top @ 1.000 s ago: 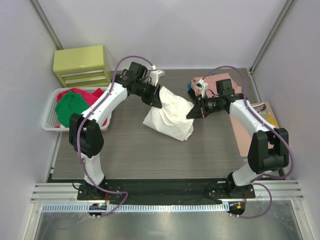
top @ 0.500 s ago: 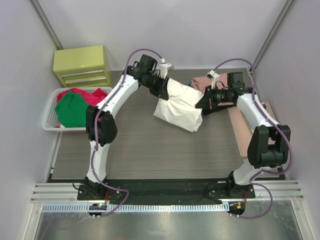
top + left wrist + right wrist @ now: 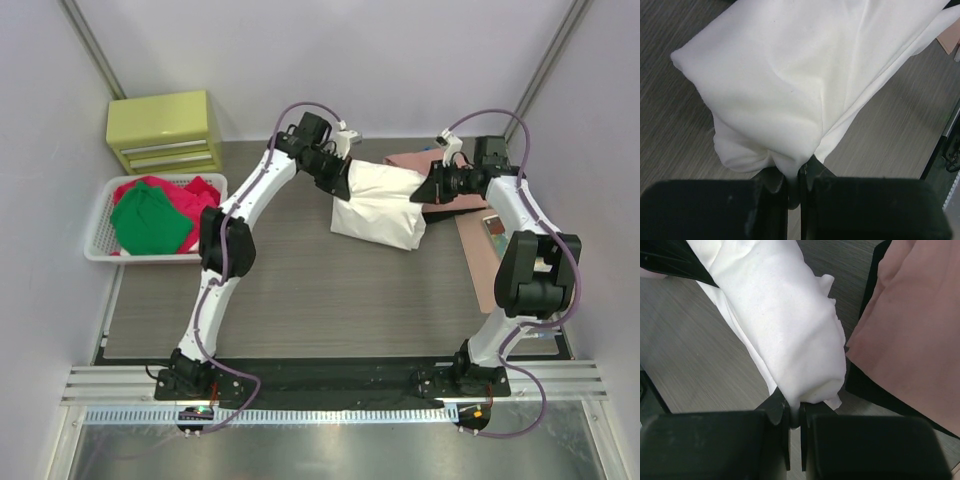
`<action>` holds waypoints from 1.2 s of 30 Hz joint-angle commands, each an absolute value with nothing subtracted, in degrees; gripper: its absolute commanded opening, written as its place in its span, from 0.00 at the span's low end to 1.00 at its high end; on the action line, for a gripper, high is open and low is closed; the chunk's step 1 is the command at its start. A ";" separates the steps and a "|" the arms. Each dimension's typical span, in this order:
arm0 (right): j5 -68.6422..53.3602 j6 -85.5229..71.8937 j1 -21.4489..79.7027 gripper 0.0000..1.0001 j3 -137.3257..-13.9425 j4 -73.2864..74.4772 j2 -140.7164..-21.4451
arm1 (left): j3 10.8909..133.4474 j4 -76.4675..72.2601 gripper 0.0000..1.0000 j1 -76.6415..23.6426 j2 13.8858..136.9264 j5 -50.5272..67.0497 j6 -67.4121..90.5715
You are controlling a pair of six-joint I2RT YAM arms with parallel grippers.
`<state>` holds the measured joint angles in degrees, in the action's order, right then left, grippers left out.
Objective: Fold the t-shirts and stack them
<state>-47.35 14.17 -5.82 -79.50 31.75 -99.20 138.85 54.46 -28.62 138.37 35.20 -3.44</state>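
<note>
A folded white t-shirt (image 3: 380,205) hangs between my two grippers just right of the table's middle, toward the back. My left gripper (image 3: 341,177) is shut on its left top corner; in the left wrist view the cloth (image 3: 790,90) is pinched between the jaws (image 3: 794,180). My right gripper (image 3: 431,188) is shut on the other corner, with the cloth (image 3: 785,325) bunched into the jaws (image 3: 795,415). Just behind and right lies a folded salmon-pink t-shirt (image 3: 408,161) (image 3: 910,335) on top of a black one (image 3: 865,385). Red (image 3: 205,190) and green (image 3: 150,215) t-shirts fill the basket.
The white slotted basket (image 3: 100,248) stands at the left edge. A yellow-green drawer box (image 3: 165,130) sits in the back left corner. A brown board (image 3: 482,262) with a thin book (image 3: 495,224) lies along the right side. Walls close in on three sides.
Both arms have carried the white t-shirt back and to the right, from the table's middle to beside the salmon-pink shirt. Both grips have held.
</note>
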 commanded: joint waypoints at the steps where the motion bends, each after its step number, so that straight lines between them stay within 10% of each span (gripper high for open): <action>1: -43.33 14.50 -8.70 0.01 -81.74 29.97 -99.58 | 138.00 55.99 0.00 -26.54 136.68 31.29 -5.01; 23: -49.48 9.50 4.92 0.01 -66.98 31.29 -78.94 | 77.05 32.80 0.00 -27.07 84.69 26.72 5.35; 36: -46.76 5.89 13.97 0.01 -58.71 30.58 -72.59 | 61.97 31.81 0.00 -26.55 71.11 18.02 7.30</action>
